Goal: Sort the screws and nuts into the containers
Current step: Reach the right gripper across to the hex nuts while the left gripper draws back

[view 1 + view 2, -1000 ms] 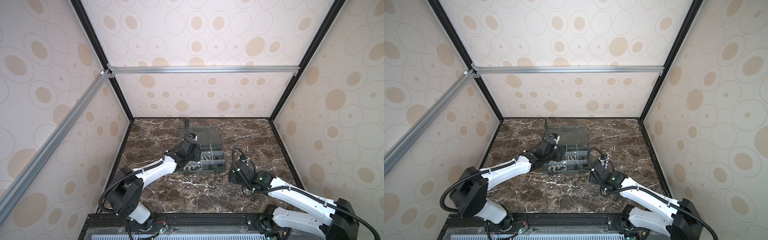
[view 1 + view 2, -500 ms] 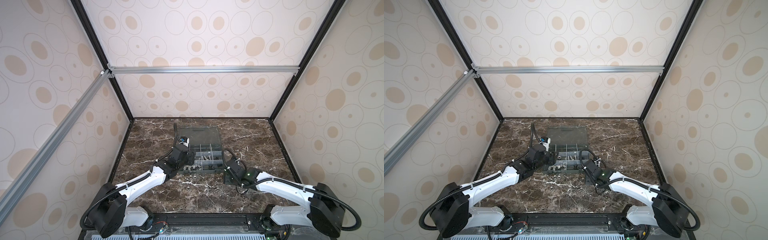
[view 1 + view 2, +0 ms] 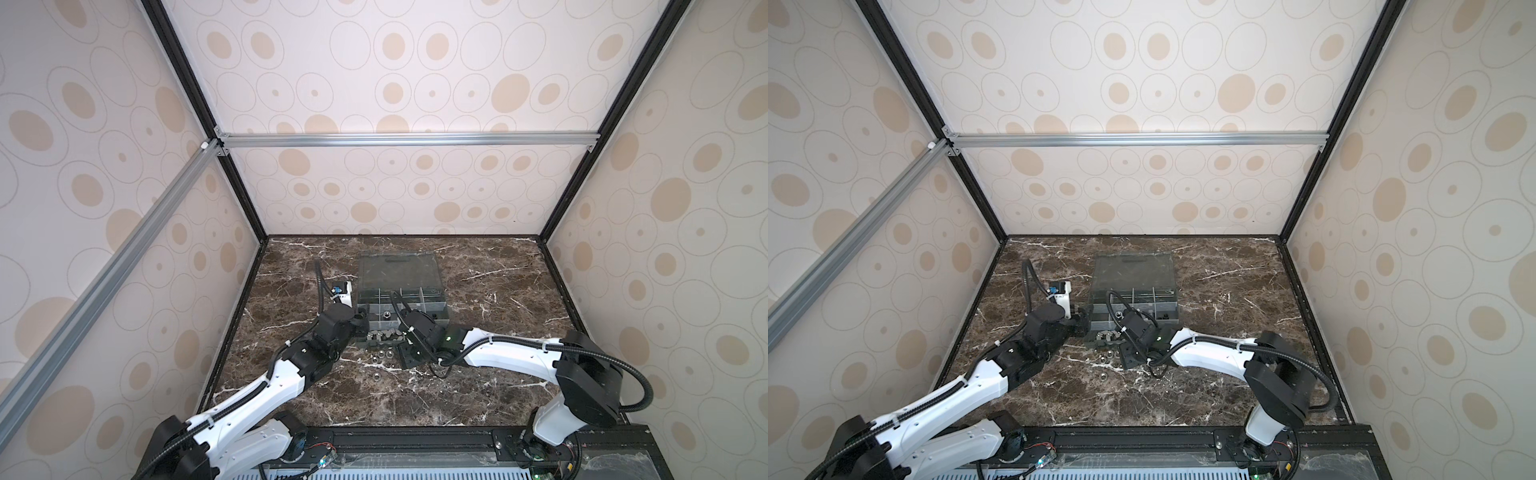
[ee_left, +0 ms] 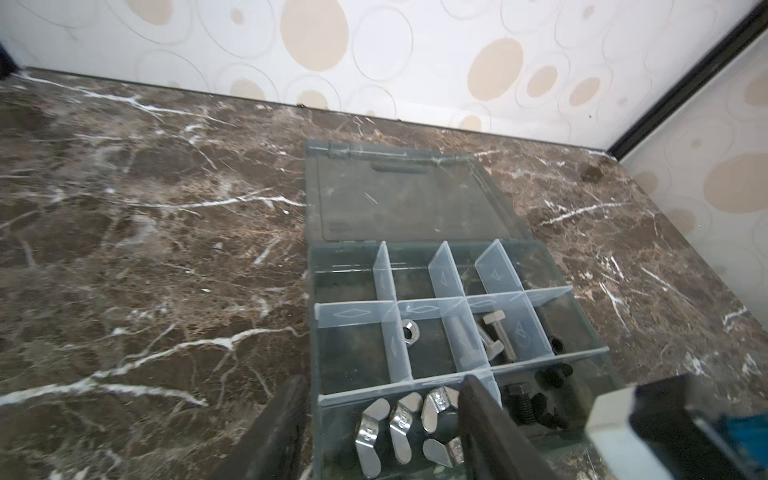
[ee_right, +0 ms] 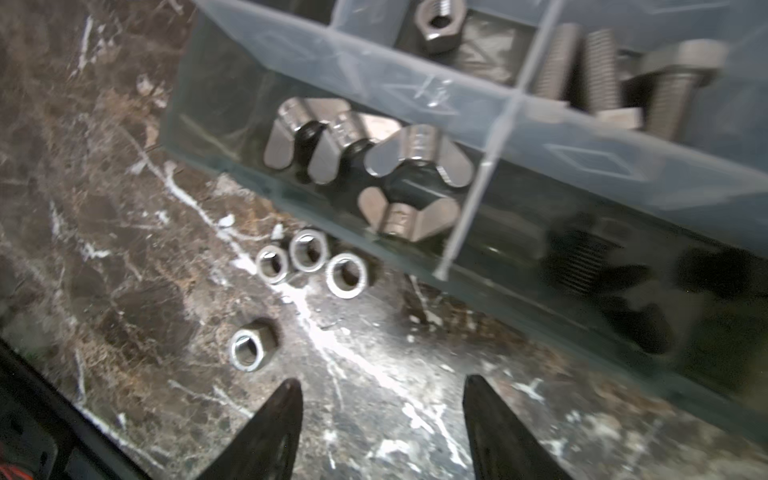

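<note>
Nuts (image 5: 309,249), 4 silver hex rings, lie loose on the marble table (image 5: 124,208) just ahead of the right gripper (image 5: 378,386), its jaws apart and empty. Left gripper (image 4: 382,380), jaws apart, straddles a corner of the box (image 4: 316,353), over the compartment with 4 wing nuts (image 4: 399,419). 1 hex nut (image 4: 409,328) sits in a middle compartment; the wing nuts' stamped marks are unreadable.

- Both top views look steeply down from high at the front edge, taking in the whole marble tabletop (image 3: 498,291).
- The left wrist view looks low across the organizer box (image 4: 353,313) toward the back wall (image 4: 415,62).
- The right wrist view sits close above loose hex nuts (image 5: 293,253) beside that box; wing nuts (image 5: 415,158) show in both wrist views.
</note>
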{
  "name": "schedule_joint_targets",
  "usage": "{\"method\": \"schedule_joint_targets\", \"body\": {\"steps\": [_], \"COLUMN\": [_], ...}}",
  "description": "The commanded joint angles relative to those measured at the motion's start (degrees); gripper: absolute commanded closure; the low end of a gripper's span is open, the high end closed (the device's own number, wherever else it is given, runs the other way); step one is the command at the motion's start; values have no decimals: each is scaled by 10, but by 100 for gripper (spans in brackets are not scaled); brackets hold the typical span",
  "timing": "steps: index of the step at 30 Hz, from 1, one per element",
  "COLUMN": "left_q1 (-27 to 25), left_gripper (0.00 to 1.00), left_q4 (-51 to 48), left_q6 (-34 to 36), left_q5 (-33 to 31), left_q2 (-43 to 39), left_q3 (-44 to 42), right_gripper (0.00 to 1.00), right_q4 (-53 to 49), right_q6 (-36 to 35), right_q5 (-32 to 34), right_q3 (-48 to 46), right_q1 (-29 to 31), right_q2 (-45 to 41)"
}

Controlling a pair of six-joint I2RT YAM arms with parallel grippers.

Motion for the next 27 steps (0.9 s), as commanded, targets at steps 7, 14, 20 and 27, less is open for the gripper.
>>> {"method": "schedule_joint_targets", "body": {"steps": [7,14,20,27], "left_q1": [13,14,14,14], "left_gripper": [36,34,34,33], "left_q4": [-34,-53,-61,-61], "left_q6": [-17,-41,-56,-70], "left_q5": [-72,-86,-90,-93], "left_q2": [-144,-188,-206,-229], "left_q3": [-64,-99,-115,-138], "right_gripper": [36,39,42,44], "right_q4": [-53,-100,-140,-168], "right_q6": [-47,-64,-68,-80], "right_q5": [-12,1,14,15], "right_q3": [102,147,170,213], "right_q1": [47,68,80,91], "right_q2": [101,152,174,202]}}
